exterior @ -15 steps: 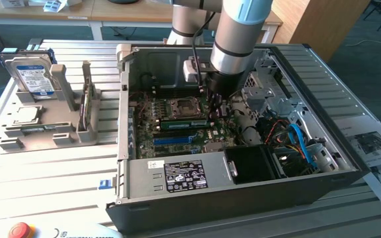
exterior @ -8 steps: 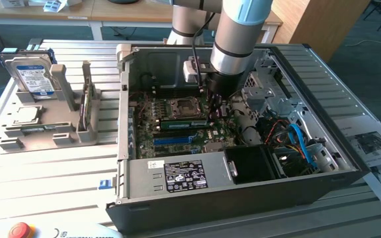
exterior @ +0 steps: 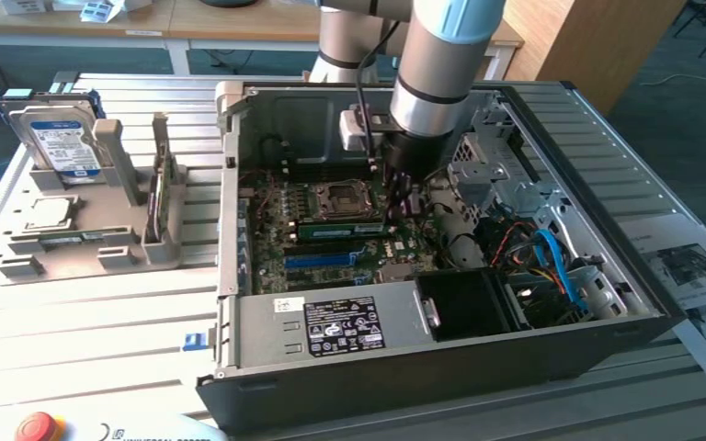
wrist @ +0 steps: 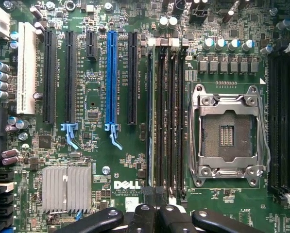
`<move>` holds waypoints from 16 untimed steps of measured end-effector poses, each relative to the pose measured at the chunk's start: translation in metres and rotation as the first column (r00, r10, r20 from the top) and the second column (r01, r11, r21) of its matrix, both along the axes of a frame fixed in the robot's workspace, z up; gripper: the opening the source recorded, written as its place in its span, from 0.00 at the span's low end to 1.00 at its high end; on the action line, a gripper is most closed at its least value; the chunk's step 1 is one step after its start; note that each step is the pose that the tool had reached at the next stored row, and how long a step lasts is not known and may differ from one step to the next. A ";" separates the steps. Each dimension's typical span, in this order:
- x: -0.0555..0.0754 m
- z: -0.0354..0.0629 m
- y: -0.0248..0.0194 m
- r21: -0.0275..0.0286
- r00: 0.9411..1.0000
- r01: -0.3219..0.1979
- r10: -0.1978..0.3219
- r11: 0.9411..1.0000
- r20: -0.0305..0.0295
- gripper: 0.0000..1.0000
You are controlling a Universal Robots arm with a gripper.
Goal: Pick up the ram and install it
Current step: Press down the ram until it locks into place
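Ram as slim green stick seated in motherboard slot, gripper jaws together above it

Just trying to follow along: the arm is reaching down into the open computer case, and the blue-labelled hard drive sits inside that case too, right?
Not quite. The arm does reach into the open computer case, but the exterior view shows the blue-labelled hard drive standing outside it, in a grey holder on that view's left.
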State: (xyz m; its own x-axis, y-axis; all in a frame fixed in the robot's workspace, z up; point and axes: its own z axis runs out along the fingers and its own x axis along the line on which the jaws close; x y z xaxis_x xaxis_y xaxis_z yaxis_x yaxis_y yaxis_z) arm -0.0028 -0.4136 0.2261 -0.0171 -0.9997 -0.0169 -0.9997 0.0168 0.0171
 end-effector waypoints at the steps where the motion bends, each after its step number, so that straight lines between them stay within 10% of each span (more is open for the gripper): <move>1: 0.000 0.0011 0.0000 0.000 1.000 0.000 0.000 1.000 0.000 0.11; 16: 0.000 0.0123 0.0000 0.000 1.000 0.000 0.000 1.000 0.000 0.11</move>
